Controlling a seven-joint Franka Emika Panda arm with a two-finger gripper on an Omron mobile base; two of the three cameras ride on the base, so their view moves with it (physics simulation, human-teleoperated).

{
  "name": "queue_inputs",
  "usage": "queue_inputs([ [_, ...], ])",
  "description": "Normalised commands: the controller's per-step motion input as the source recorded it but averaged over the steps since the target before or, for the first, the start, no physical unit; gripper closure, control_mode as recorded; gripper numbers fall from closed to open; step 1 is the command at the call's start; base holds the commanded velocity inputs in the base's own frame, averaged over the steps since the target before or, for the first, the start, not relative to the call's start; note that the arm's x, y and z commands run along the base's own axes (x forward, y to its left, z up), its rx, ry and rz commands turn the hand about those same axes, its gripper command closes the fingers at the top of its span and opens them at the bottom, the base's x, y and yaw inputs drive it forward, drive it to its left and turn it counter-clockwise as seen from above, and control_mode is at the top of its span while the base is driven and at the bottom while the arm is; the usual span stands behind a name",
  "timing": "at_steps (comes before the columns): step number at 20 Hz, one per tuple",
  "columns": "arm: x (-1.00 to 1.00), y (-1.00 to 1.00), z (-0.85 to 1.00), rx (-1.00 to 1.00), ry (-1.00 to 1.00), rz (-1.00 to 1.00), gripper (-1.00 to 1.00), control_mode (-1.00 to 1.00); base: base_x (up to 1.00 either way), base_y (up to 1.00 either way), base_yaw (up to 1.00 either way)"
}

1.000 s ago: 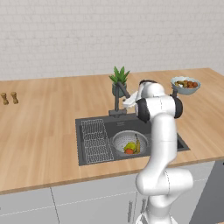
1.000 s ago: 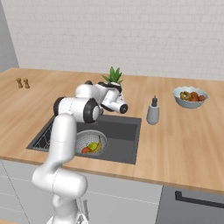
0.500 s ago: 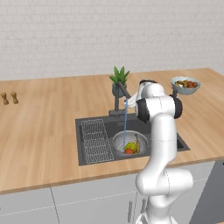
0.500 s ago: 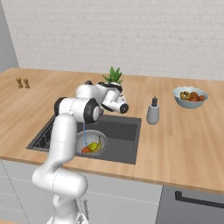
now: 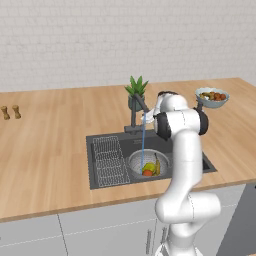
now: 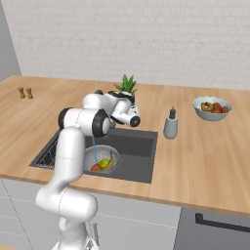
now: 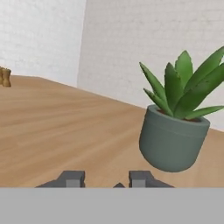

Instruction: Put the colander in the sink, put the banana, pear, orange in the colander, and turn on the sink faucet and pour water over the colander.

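The silver mesh colander [image 5: 137, 161] [image 6: 93, 156] sits in the dark sink [image 5: 190, 155] [image 6: 136, 146]. Inside it lie the banana [image 5: 157, 165] [image 6: 111, 161], the pear [image 5: 149, 167] [image 6: 103, 163] and the orange [image 5: 147, 173] [image 6: 96, 167]. A thin pale blue stream of water [image 5: 143, 142] [image 6: 93, 146] falls from the faucet [image 5: 134, 119] into the colander. My gripper [image 7: 106, 180] hovers at the faucet's lever, facing the potted plant. Its fingertips [image 7: 72, 178] stand a little apart with the lever's dark tip between them.
A spiky green plant in a grey pot [image 5: 136, 95] [image 6: 126, 88] [image 7: 173, 140] stands just behind the faucet. A wire rack [image 5: 110, 160] fills the sink's left side. A soap dispenser [image 6: 170, 126] and a pale blue fruit bowl [image 5: 212, 97] [image 6: 212, 108] stand to the right; two shakers [image 5: 11, 112] are far left.
A stream of water has started running from the faucet into the colander. The arm has hardly moved.
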Motion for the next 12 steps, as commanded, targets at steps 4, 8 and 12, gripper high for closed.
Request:
queue_inputs([
  [4, -0.01, -0.19, 0.00, -0.01, 0.00, -0.04, 1.00, -1.00, 0.00, 0.00, 0.00],
  [8, 0.00, -0.15, 0.00, 0.00, 0.00, -0.08, 1.00, -1.00, 0.00, 0.00, 0.00],
  [12, 0.00, -0.01, 0.00, 0.00, 0.00, -0.03, 1.00, -1.00, 0.00, 0.00, 0.00],
])
